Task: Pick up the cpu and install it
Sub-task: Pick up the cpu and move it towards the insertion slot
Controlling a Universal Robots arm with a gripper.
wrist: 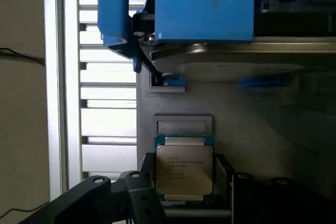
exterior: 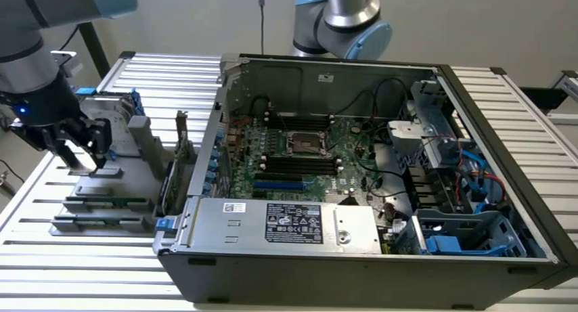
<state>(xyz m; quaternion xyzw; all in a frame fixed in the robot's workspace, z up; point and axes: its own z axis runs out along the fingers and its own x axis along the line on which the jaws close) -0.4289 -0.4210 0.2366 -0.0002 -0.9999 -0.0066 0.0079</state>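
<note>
The claw [exterior: 86,164] stands closed — its fingers [wrist: 137,192] gripping both sides of the cpu [wrist: 184,170], which lies on the grey holder [exterior: 108,190] beside the computer case [exterior: 361,183].

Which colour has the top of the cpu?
Shiny silver, with a green rim; the cpu shows best in the wrist view.

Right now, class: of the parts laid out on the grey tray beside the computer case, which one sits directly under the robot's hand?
The cpu, the small square chip with the shiny silver top. The hand grips it, fingers closed on its sides.
</note>
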